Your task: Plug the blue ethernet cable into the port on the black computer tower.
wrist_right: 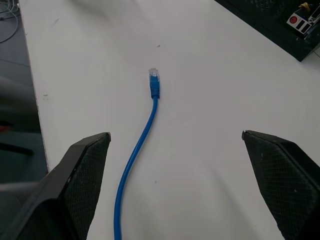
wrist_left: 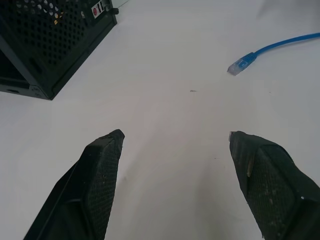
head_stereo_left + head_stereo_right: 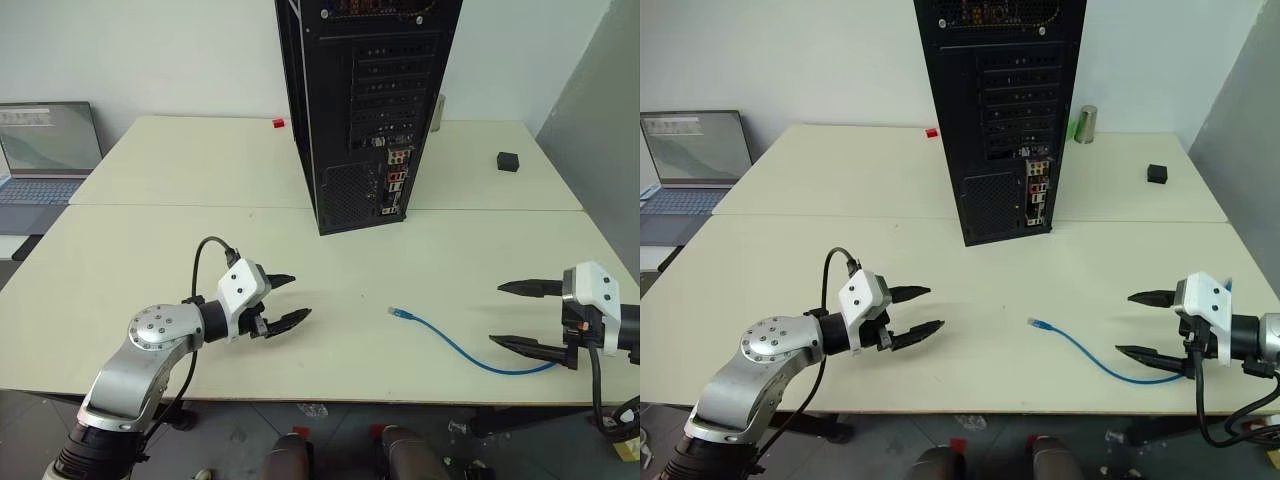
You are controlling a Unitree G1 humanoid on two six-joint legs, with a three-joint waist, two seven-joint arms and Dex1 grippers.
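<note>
The blue ethernet cable [image 3: 455, 343] lies loose on the pale table [image 3: 150, 250], held by nothing. Its free plug [image 3: 398, 313] rests on the bare tabletop at about 6 o'clock from the black computer tower [image 3: 365, 110], well apart from it, and the cord curves away toward 4 o'clock, running to the right gripper [image 3: 522, 316]. That gripper hovers near the table's front edge with its two black fingers spread wide; the cable's far stretch passes just beside the lower finger, and in the right wrist view the cord [image 1: 137, 165] runs between the open fingers without being pinched.

The left gripper [image 3: 287, 300] hangs over the table at roughly 9 o'clock from the plug, well apart from it, its fingers also parted and empty.

The tower stands upright at the middle of the table, rear panel facing the robot. The port [image 3: 397, 185] sits in the connector cluster low on that panel, beside the mesh grille; nothing is plugged into it.

A laptop [image 3: 45, 150] sits at 9 o'clock from the tower, a small black cube [image 3: 508, 161] at 3 o'clock.
</note>
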